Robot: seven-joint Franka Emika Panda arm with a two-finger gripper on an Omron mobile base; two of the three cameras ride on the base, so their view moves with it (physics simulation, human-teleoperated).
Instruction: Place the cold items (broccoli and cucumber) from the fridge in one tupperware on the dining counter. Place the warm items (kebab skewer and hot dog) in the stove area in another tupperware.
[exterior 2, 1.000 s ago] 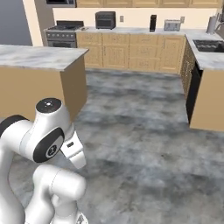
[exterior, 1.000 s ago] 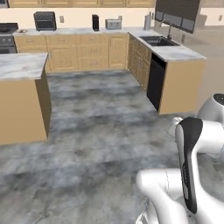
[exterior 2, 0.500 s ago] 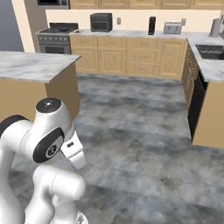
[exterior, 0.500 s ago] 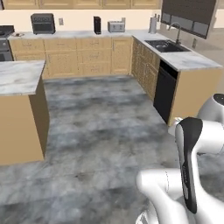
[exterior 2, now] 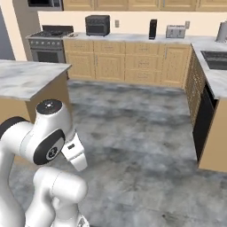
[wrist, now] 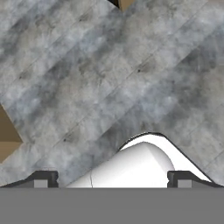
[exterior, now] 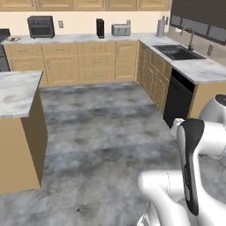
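— Where are you in the job right now?

— Out on the open floor (exterior: 106, 132), in transit by my reckoning, with nothing picked up. My gripper (wrist: 111, 178) points down at the grey floor, its two tips standing wide apart with nothing between them.

— Any sign of the broccoli, cucumber, skewer, hot dog or the tupperware?

— None that I can make out. Nearest me is the island counter (exterior 2: 26, 77), whose marble top looks bare along the edge and corner facing me. Past that, on the other side, runs the sink counter (exterior: 194, 68) with the black dishwasher (exterior: 176, 99) under it.

— And further off?

— The stove (exterior 2: 48, 44) sits at the far end of the back counter (exterior 2: 128, 39). That counter carries a toaster oven (exterior 2: 97, 24), a dark coffee machine (exterior 2: 153, 29) and a toaster (exterior 2: 176, 31). If warm food lies by the burners, it is too small for me to tell.

— So what does the next move call for?

— I judge the base should drive on until the fridge or the stove's edge comes within reach; only then can I lower my open fingers onto an item.
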